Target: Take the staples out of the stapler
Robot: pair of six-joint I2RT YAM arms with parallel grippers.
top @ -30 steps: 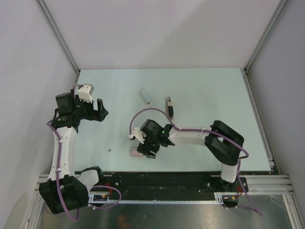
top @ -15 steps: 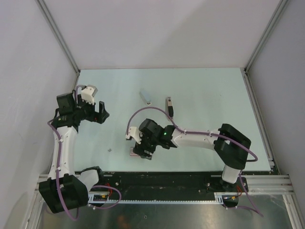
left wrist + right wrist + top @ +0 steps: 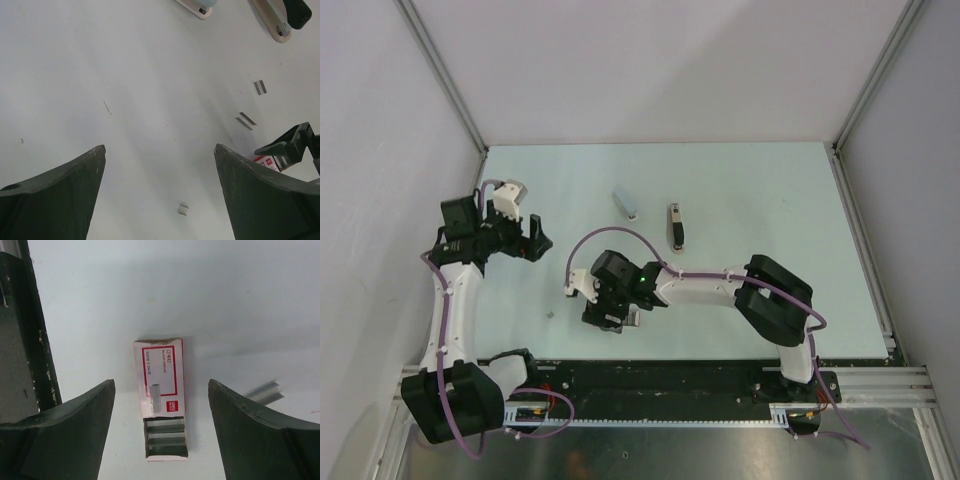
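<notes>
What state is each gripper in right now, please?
Left gripper: open, holding nothing.
Right gripper: open, astride the staple box, not gripping it.

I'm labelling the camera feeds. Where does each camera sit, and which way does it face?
Top: fixed above and behind the bases, looking down on the table; both arms show.
Left wrist: looks down across the table, past open left fingers, toward the right gripper.
Right wrist: looks down on the staple box between open right fingers.
Shared: both wrist views show the box.
</notes>
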